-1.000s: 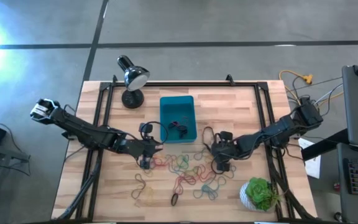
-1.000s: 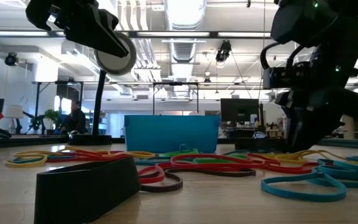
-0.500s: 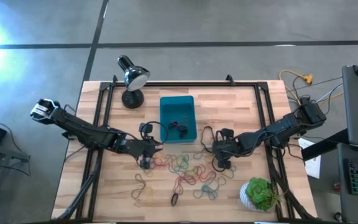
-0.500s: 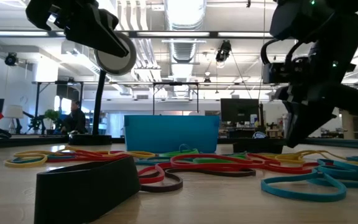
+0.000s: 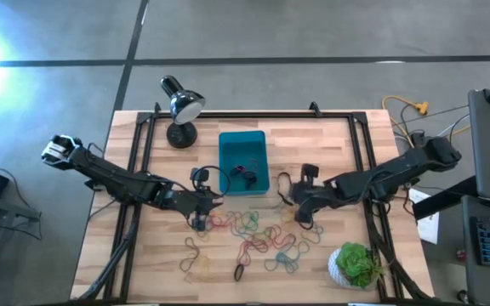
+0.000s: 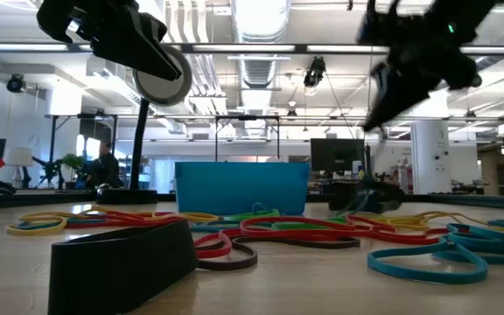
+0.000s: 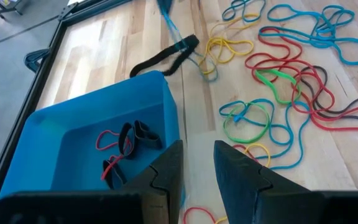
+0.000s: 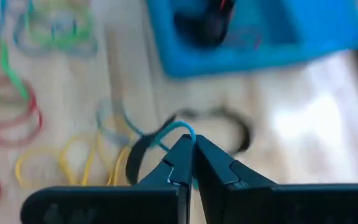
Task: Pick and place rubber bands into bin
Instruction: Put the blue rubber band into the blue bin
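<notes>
Right hand (image 8: 188, 149) is hanging above the surface (image 5: 330, 140) just beside the bin's (image 5: 226, 143) right wall, its fingers pressed together on a blue rubber band (image 8: 166, 134) trailing below. Left hand (image 7: 197, 165) is waiting at the bin's near left corner, fingers slightly spread and gripping nothing. Rubber bands (image 5: 258, 238) are lying scattered toward the surface's front edge, a few inside the bin, leaving bare wood on the right.

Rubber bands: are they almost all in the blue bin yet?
Not nearly. A few rubber bands lie in the bin. The right hand pinches a blue band above the table. The left hand waits beside the bin. Most bands remain on the table.
</notes>
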